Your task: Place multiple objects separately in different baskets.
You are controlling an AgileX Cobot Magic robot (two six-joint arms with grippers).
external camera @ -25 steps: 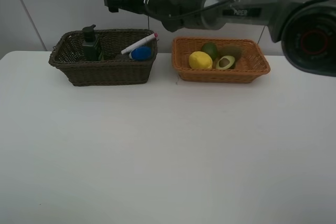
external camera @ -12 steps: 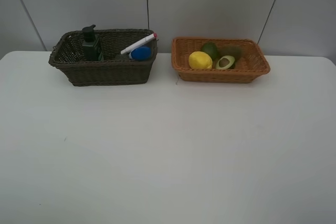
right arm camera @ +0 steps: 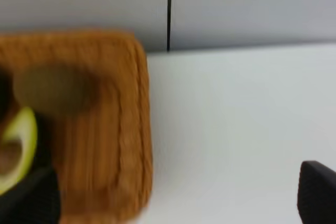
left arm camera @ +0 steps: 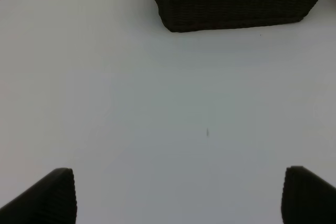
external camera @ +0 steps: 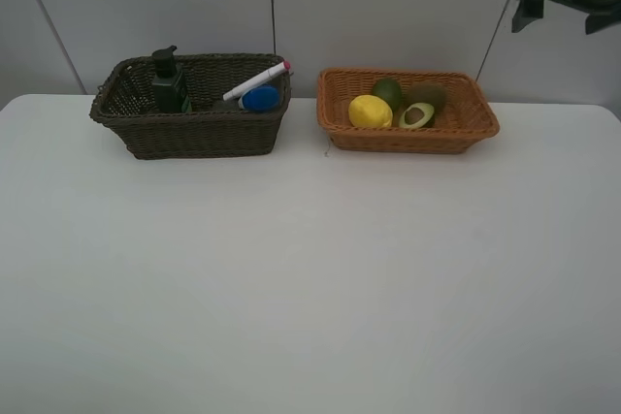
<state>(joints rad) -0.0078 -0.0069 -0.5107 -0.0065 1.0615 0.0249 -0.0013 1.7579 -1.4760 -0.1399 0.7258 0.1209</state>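
A: Where do the objects stand?

B: All sorted, by the look of it. The dark brown basket (external camera: 189, 109), far left on the table (external camera: 310, 278), holds the pump bottle (external camera: 169, 81), the white pink-tipped marker (external camera: 257, 80) leaning on its right rim, and the blue-capped tube (external camera: 261, 98) just below it. The orange-tan basket (external camera: 408, 113), far right of centre, holds the lemon (external camera: 370, 111), whole avocado (external camera: 388, 92), halved avocado (external camera: 417, 115) and, behind it, the brown kiwi (external camera: 430, 96). I can't make out the eraser.

A: How would they handle?

B: My guess: the fruit is light, round and prone to rolling, best pinched across the widest part. The bottle is stiff and top-heavy, so take its body. The marker is slim and slippery, so grip its middle.

A: The claws?

B: The left gripper (left arm camera: 178, 195) hangs over bare table, fingers spread wide, holding nothing. The right gripper (right arm camera: 178, 198) is also spread and empty, beside the orange basket's right end.

A: Changed lately?

B: A second ago the right arm stretched across above both baskets; now it has pulled back to the far right corner.
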